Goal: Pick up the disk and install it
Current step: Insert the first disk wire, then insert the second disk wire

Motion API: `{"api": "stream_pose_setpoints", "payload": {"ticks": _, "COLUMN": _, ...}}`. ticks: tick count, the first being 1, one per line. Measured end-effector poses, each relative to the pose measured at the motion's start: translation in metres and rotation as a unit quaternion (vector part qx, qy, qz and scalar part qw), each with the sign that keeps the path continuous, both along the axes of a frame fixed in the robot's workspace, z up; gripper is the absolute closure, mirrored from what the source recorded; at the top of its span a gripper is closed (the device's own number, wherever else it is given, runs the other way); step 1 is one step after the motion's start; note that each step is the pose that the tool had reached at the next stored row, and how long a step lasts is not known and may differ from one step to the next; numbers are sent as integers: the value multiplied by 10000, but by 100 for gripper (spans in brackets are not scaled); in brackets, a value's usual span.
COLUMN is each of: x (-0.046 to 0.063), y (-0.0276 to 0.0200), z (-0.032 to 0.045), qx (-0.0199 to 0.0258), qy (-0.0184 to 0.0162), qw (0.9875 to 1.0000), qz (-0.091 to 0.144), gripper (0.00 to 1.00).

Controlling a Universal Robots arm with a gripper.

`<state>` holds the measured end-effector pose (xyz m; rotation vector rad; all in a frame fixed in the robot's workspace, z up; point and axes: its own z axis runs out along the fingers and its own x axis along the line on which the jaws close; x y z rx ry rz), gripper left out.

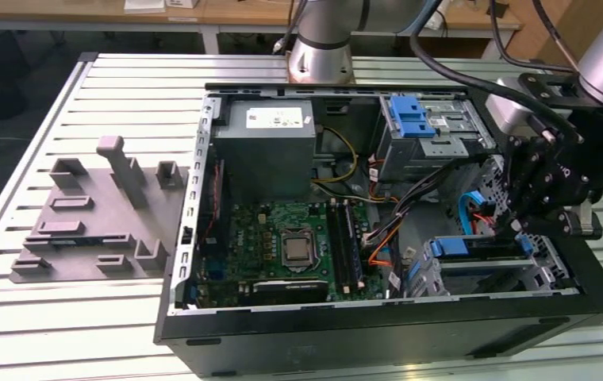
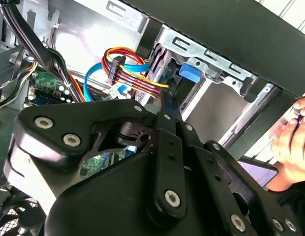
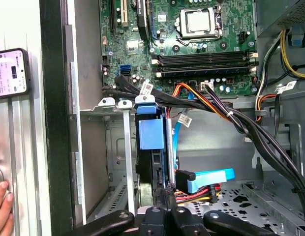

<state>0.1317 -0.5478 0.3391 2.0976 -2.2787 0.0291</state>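
Note:
The disk (image 1: 474, 248) sits edge-up in the lower drive cage (image 1: 539, 274) at the exterior view's right, near the case's front corner. Its blue carrier tab (image 3: 146, 130) fills the slot's mouth in the first wrist view, with the dark drive body (image 3: 153, 169) below it. The same blue tab (image 2: 190, 73) appears in the second wrist view. My gripper (image 1: 511, 230) hangs right over the disk's cable end. Its fingers (image 3: 161, 195) are drawn close together, tips at the disk's end by the cable plugs. In the second wrist view one finger (image 2: 166, 110) points into the cage.
The open computer case (image 1: 386, 317) holds a motherboard (image 1: 291, 246), power supply (image 1: 270, 139) and an upper cage with a blue latch (image 1: 412, 119). Cables (image 3: 211, 105) cross beside the slot. A grey holder fixture (image 1: 90, 214) lies outside the case. A person's hand (image 2: 292, 142) and a phone-like device (image 3: 10, 73) are close by.

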Motion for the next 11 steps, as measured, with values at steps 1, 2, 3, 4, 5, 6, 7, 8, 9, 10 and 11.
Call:
{"api": "stream_pose_setpoints", "payload": {"ticks": 1, "x": 0, "y": 0, "z": 0, "qx": 0, "qy": 0, "qw": 10000, "qz": 0, "gripper": 89}}
{"api": "stream_pose_setpoints", "payload": {"ticks": 2, "x": 0, "y": 0, "z": 0, "qx": 0, "qy": 0, "qw": 10000, "qz": 0, "gripper": 89}}
{"api": "stream_pose_setpoints", "payload": {"ticks": 3, "x": 0, "y": 0, "z": 1, "qx": 0, "qy": 0, "qw": 10000, "qz": 0, "gripper": 89}}
{"api": "stream_pose_setpoints", "payload": {"ticks": 4, "x": 0, "y": 0, "z": 1, "qx": 0, "qy": 0, "qw": 10000, "qz": 0, "gripper": 89}}
{"api": "stream_pose_setpoints", "payload": {"ticks": 5, "x": 0, "y": 0, "z": 1, "qx": 0, "qy": 0, "qw": 10000, "qz": 0, "gripper": 89}}
{"api": "stream_pose_setpoints", "payload": {"ticks": 6, "x": 0, "y": 0, "z": 1, "qx": 0, "qy": 0, "qw": 10000, "qz": 0, "gripper": 89}}
{"api": "stream_pose_setpoints", "payload": {"ticks": 7, "x": 0, "y": 0, "z": 3, "qx": 0, "qy": 0, "qw": 10000, "qz": 0, "gripper": 89}}
{"api": "stream_pose_setpoints", "payload": {"ticks": 8, "x": 0, "y": 0, "z": 4, "qx": 0, "qy": 0, "qw": 10000, "qz": 0, "gripper": 89}}
{"api": "stream_pose_setpoints", "payload": {"ticks": 9, "x": 0, "y": 0, "z": 5, "qx": 0, "qy": 0, "qw": 10000, "qz": 0, "gripper": 89}}
{"api": "stream_pose_setpoints", "payload": {"ticks": 10, "x": 0, "y": 0, "z": 5, "qx": 0, "qy": 0, "qw": 10000, "qz": 0, "gripper": 89}}
{"api": "stream_pose_setpoints", "payload": {"ticks": 11, "x": 0, "y": 0, "z": 5, "qx": 0, "qy": 0, "qw": 10000, "qz": 0, "gripper": 89}}
